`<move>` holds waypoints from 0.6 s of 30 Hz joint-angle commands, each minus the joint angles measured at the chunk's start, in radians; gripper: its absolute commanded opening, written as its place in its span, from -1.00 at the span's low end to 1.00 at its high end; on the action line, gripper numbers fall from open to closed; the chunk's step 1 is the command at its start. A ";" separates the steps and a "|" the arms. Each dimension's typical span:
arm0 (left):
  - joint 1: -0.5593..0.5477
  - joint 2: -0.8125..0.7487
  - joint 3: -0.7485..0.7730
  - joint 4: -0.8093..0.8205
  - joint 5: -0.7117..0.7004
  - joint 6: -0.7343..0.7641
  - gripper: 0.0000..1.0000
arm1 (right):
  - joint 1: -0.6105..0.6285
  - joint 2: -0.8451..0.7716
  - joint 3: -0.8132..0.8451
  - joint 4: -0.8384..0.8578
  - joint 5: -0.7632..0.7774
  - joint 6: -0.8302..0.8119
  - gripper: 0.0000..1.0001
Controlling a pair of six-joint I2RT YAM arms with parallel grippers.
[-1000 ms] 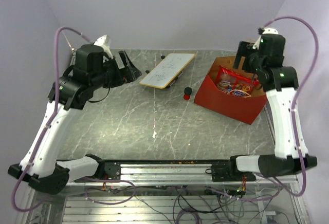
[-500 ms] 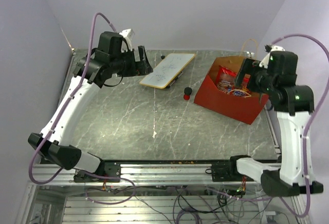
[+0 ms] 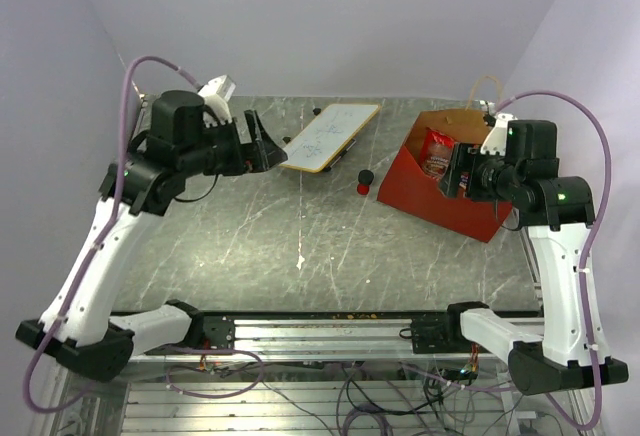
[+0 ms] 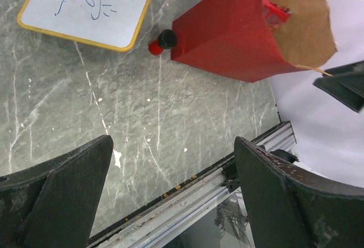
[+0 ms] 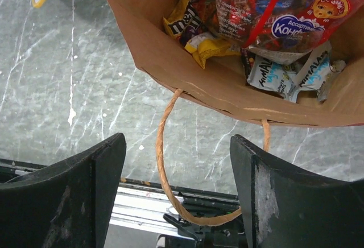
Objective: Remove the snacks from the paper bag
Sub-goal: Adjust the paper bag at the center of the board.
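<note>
**Snacks in the bag, half of them buried**

Spotted the paper bag (image 3: 440, 201) at about 2 o'clock on the worktop (image 3: 300, 226), mouth open. Seeing the right tool (image 5: 177, 140) hang over its near rim, spread wide, gripping nothing. Can make out the red chip bag (image 5: 273, 9), cut off at 12 o'clock, partly covering a yellow packet (image 5: 210, 46) and light blue packets (image 5: 273, 74). Can't tell what's deeper. Same deal with the left tool (image 4: 173, 143) up at 10 o'clock: gaping wide, nothing in it.

One bag (image 3: 436, 206), one board (image 3: 327, 136), one marker (image 3: 364, 181)
</note>
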 commanded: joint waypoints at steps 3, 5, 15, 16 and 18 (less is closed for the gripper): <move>0.005 -0.134 -0.034 -0.052 0.021 -0.034 0.96 | -0.001 -0.010 0.011 -0.030 0.012 -0.049 0.27; 0.005 -0.167 -0.033 -0.067 0.014 -0.035 0.98 | -0.002 -0.002 0.011 -0.044 -0.023 -0.045 0.04; 0.005 -0.254 -0.068 -0.053 0.045 -0.080 0.99 | -0.001 -0.010 0.005 -0.104 -0.260 0.073 -0.93; 0.005 -0.256 -0.073 -0.048 0.053 -0.082 1.00 | -0.001 -0.015 -0.011 -0.105 -0.289 0.091 -0.96; 0.005 -0.255 -0.082 -0.039 0.072 -0.083 1.00 | -0.001 -0.023 -0.039 -0.109 -0.325 0.135 -1.00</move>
